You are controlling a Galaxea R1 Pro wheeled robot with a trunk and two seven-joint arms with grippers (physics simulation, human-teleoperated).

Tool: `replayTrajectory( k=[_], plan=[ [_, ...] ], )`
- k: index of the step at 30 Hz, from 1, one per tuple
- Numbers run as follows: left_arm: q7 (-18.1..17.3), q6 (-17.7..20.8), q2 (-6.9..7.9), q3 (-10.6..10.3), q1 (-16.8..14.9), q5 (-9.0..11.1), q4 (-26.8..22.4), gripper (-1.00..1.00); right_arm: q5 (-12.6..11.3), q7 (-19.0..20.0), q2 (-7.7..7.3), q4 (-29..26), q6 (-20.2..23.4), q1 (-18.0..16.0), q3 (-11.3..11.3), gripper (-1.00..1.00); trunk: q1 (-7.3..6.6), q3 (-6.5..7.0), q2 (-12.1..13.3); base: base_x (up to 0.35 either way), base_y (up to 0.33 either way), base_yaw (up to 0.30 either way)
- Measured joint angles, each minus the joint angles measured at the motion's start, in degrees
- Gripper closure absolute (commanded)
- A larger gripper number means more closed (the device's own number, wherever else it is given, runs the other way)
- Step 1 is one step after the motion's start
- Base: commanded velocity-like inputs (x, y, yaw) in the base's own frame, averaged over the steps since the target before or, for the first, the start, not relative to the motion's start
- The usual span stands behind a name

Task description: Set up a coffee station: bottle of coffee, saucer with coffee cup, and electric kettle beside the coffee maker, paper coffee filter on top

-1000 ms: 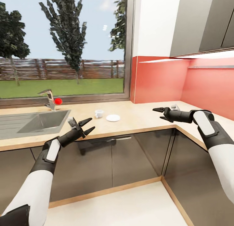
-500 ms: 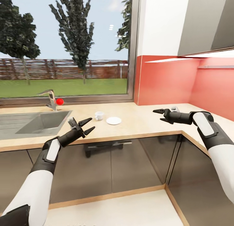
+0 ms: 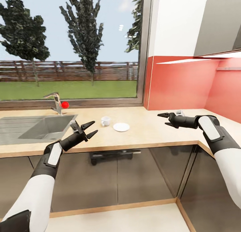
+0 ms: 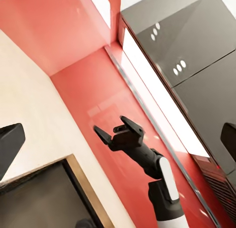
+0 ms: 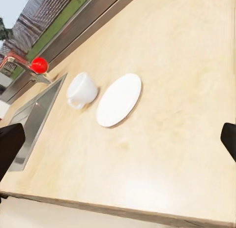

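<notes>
A white coffee cup (image 3: 105, 121) stands on the light wood countertop (image 3: 144, 131), just right of the sink. A white saucer (image 3: 121, 126) lies flat beside it, close but apart. The right wrist view looks down on the same cup (image 5: 81, 90) and saucer (image 5: 119, 100). My left gripper (image 3: 88, 129) hovers open above the counter's front edge, left of the cup. Off to the right of the saucer, my right gripper (image 3: 162, 120) is open over the counter with nothing between its fingers. The left wrist view catches that right gripper (image 4: 110, 124) against the red wall.
A steel sink (image 3: 43, 126) with a red-knobbed faucet (image 3: 65, 105) sits at the left under a wide window. A red backsplash (image 3: 180, 81) and grey upper cabinets (image 3: 221, 21) stand at the right, where the counter turns a corner. Dark cabinet fronts (image 3: 134, 175) run below.
The whole picture has shifted to the right, so the camera has turned left. Both arms keep the same pose and both grippers stay open.
</notes>
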Motion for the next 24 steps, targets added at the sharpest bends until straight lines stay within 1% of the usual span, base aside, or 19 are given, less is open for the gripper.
replayTrajectory(
  k=[4,8,11,18,24],
  plan=[
    [0.00,0.00,0.01,0.00,0.01,0.00,-0.04,-1.00,0.00,0.00,0.73,0.39,-0.03,-0.01,0.00,-1.00,-0.01,0.00,0.00,0.268,-0.100,0.123],
    [0.00,-0.01,0.01,0.00,0.01,-0.01,0.06,-1.00,0.01,0.00,1.01,0.47,-0.04,-0.01,0.00,-1.00,0.02,0.00,0.00,0.087,-0.035,0.220],
    [0.00,0.01,0.02,0.00,0.00,-0.01,0.08,-1.00,0.00,0.00,1.05,0.47,-0.04,0.00,0.00,-1.00,0.01,0.00,0.00,0.094,-0.010,0.124],
    [0.00,0.02,0.07,0.00,0.00,0.00,0.05,-1.00,0.01,0.00,1.08,0.66,-0.06,0.00,0.00,-1.00,-0.01,0.00,0.00,0.263,-0.041,0.028],
    [0.00,0.00,0.12,0.00,0.00,-0.01,0.32,-1.00,0.05,0.00,1.55,1.80,-0.11,0.00,-0.01,-1.00,0.00,0.00,0.00,0.142,-0.032,0.002]
  ],
)
